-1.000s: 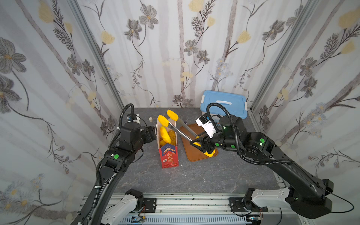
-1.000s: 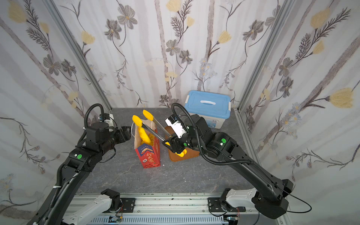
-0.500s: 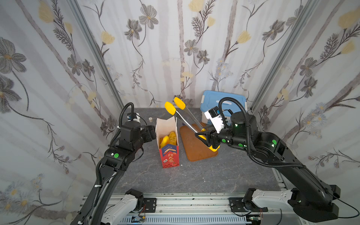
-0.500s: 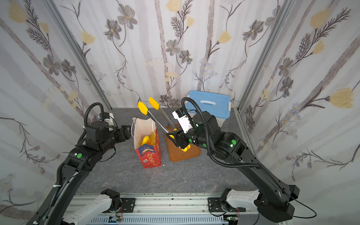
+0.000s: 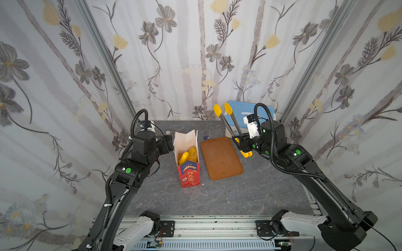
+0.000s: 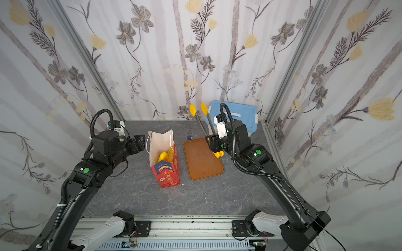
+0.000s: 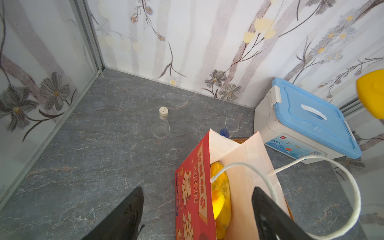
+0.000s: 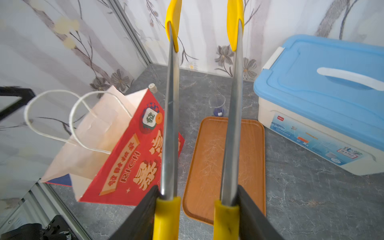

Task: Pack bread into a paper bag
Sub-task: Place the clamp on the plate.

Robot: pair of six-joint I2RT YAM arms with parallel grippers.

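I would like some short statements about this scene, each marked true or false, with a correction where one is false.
1. The right claw holds the tongs. True.
2. The brown tray is empty. True.
3. The tongs grip a loaf. False: their yellow tips are raised and hold nothing.
4. The paper bag lies on its side. False: it stands upright, with bread inside.

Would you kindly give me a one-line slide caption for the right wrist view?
Right gripper, jaws shut on the tongs; beyond, the bare tray, bag and box.
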